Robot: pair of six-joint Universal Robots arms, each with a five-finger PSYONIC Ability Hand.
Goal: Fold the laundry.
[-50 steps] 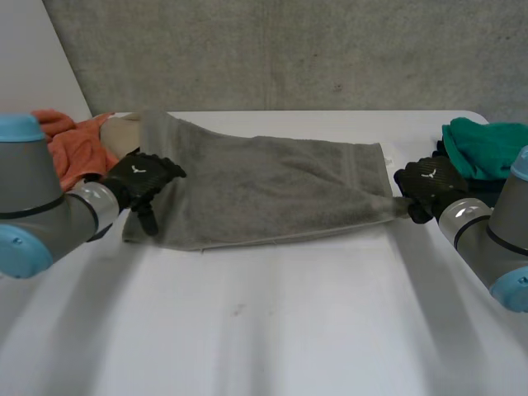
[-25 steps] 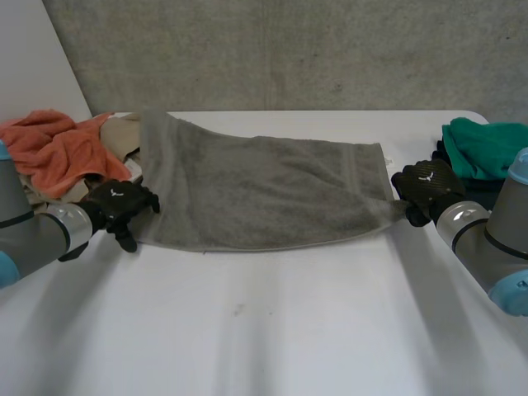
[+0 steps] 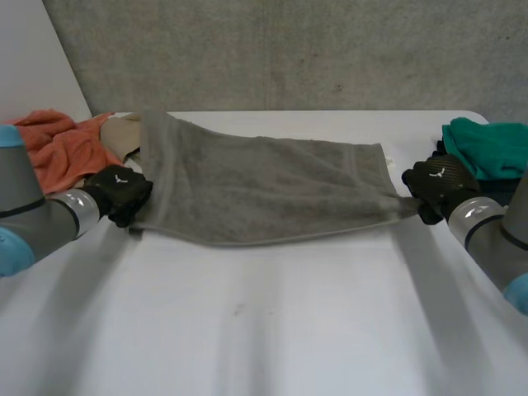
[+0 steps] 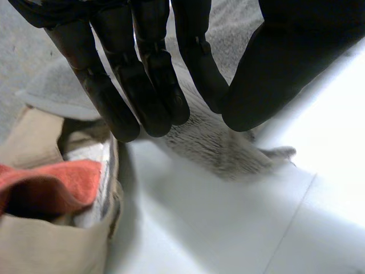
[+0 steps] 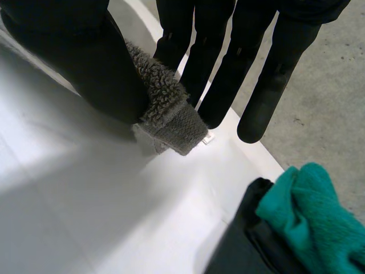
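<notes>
Stretching across the far half of the white desk (image 3: 264, 330), a grey towel (image 3: 264, 194) hangs taut between the two hands, its long near edge sagging in a shallow curve just above the surface. The left hand (image 3: 120, 191) is at the towel's near left corner; in its wrist view the straight fingers and the thumb close on the pile from either side, with the corner tip lying on the desk just past the thumb. The right hand (image 3: 437, 186) is at the near right corner, thumb and fingers pinching a bunched fold of terry, and a small white tag (image 5: 208, 137) pokes out beside it.

The desk top is smooth and matte, with a small dark mark (image 3: 238, 310) near its middle and a rounded far right corner. On its far left corner lies a heap of laundry: an orange towel (image 3: 62, 144) on and beside a beige cloth (image 3: 124, 132), just beside the left hand. On the right edge, a teal cloth (image 3: 487, 147) rests on a dark cloth (image 5: 245, 240), close to the right hand.

Behind the desk lies a rough grey concrete floor (image 3: 289, 54), and a plain white panel (image 3: 33, 58) leans across the far left. Beyond the desk's right edge the right wrist view shows speckled grey floor (image 5: 319, 114).
</notes>
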